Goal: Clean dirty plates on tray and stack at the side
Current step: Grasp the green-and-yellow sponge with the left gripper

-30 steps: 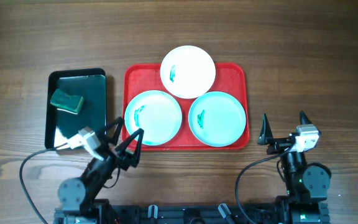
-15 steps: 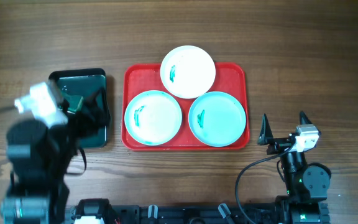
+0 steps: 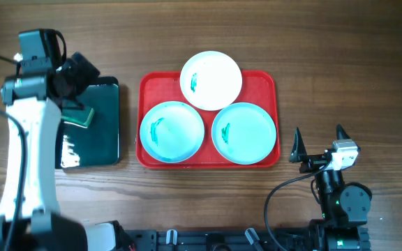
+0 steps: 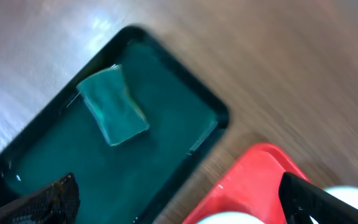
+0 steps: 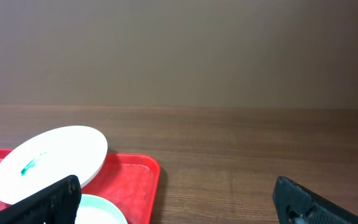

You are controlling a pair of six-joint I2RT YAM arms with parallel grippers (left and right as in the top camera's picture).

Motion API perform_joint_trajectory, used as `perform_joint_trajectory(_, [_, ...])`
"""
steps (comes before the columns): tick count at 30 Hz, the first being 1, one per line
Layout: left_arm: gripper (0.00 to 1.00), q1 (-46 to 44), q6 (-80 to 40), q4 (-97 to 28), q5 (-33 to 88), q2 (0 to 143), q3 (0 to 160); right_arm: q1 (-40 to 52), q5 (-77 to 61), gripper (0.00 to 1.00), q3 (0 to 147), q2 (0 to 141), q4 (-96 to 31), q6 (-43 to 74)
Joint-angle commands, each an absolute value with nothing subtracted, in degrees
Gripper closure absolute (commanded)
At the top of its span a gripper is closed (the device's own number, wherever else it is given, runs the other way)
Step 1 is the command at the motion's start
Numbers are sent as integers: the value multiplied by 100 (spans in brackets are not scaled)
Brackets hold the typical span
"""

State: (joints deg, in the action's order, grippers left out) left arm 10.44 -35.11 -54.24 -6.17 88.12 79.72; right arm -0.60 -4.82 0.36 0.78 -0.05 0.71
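The red tray (image 3: 266, 82) holds three plates with green smears: a white plate (image 3: 211, 80) at the back, resting on the rims of a turquoise plate (image 3: 172, 131) on the left and a turquoise plate (image 3: 244, 132) on the right. My left gripper (image 3: 82, 72) is open and empty, raised over the back of the black tray; its wrist view shows its jaws (image 4: 179, 205) apart above the red tray's corner (image 4: 257, 180). My right gripper (image 3: 319, 136) is open and empty, right of the red tray. Its wrist view (image 5: 179, 202) shows the white plate (image 5: 48, 162) and the tray (image 5: 135, 177).
A black tray (image 3: 100, 132) lies left of the red tray, with a green sponge (image 3: 75, 115) at its back left. The sponge also shows in the left wrist view (image 4: 114, 106) on the black tray (image 4: 166, 149). Bare wood table surrounds both trays.
My left arm has swung from the table's front edge back and left over the black tray. The right arm and the plates have not moved.
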Motion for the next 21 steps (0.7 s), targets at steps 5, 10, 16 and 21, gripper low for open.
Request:
perform_joint_trajectory(5, [0, 1708, -4958, -5332, -454, 9998, 8020, -84, -408, 0, 32, 43, 8, 1])
perform_joint_trajectory(10, [5, 1761, -5129, -5253, -392, 10532, 8020, -84, -408, 0, 32, 43, 8, 1])
perform_joint_trajectory(16, [15, 1750, -5127, -5059, -456, 11133, 7966, -84, -408, 0, 30, 43, 8, 1])
perform_joint_trajectory(21, [18, 1741, -4969, -5059, -412, 11474, 7922, -84, -408, 0, 32, 43, 8, 3])
